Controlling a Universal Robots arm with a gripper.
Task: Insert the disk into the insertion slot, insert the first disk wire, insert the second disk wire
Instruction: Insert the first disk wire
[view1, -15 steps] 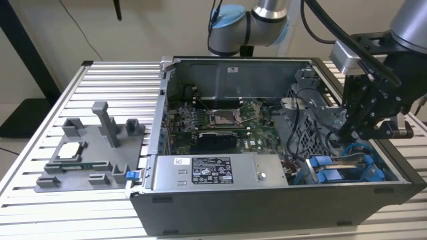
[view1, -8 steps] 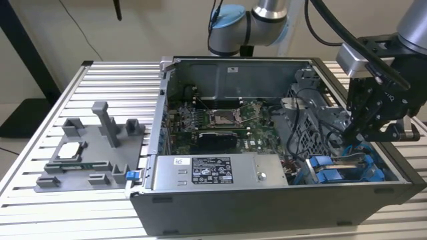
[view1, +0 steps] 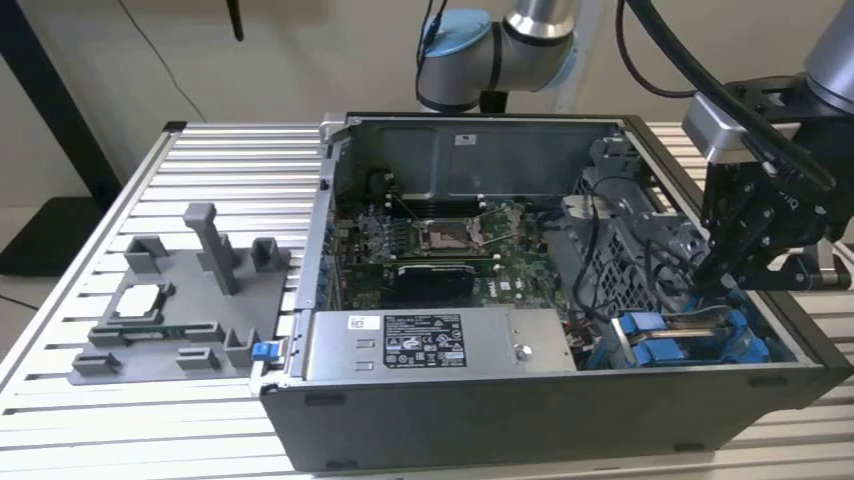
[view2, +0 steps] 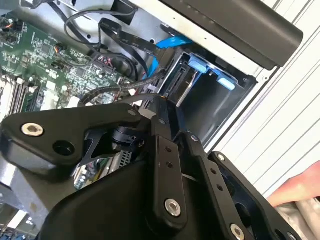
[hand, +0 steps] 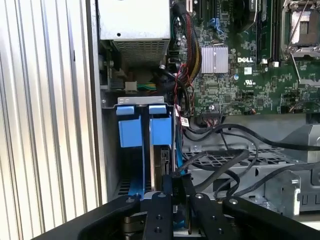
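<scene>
The disk (view2: 178, 85) looks seated in the insertion slot (view2: 216, 106), so wire insertion seems in hand: the closed pincer (view2: 159, 105) sits at its connector end, needing fine alignment.

The slatted table (view1: 214, 150) (silver metal) carries a computer case (view1: 534, 420) and grey tray (view1: 180, 280).
</scene>
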